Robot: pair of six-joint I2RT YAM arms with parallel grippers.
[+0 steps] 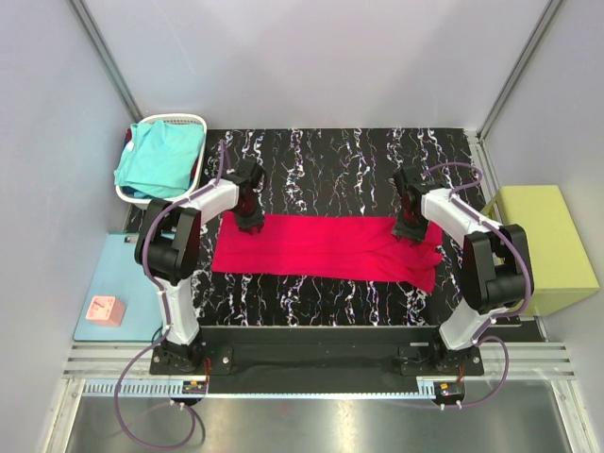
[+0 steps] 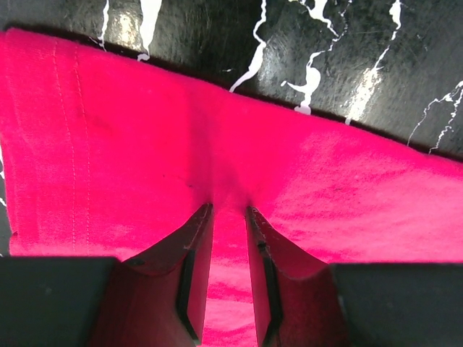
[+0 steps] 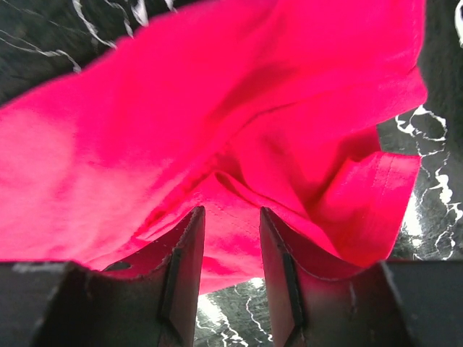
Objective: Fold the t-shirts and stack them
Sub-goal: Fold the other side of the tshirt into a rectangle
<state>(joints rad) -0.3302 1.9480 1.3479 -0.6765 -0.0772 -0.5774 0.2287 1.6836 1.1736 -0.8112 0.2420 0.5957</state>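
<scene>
No pinches noted: left gripper (image 2: pixel 228 210) and right gripper (image 3: pixel 231 211), each narrowly parted, are over the crimson t-shirt (image 1: pixel 321 247) spread on the worktop (image 1: pixel 330 160). Edge to be lifted level, kept taut.

pale walls (image 1: pixel 302 57) (plain), black marbled table (image 1: pixel 330 151)

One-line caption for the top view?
Left gripper and right gripper are part open over the red t-shirt; turquoise t-shirt sits in the basket.
</scene>
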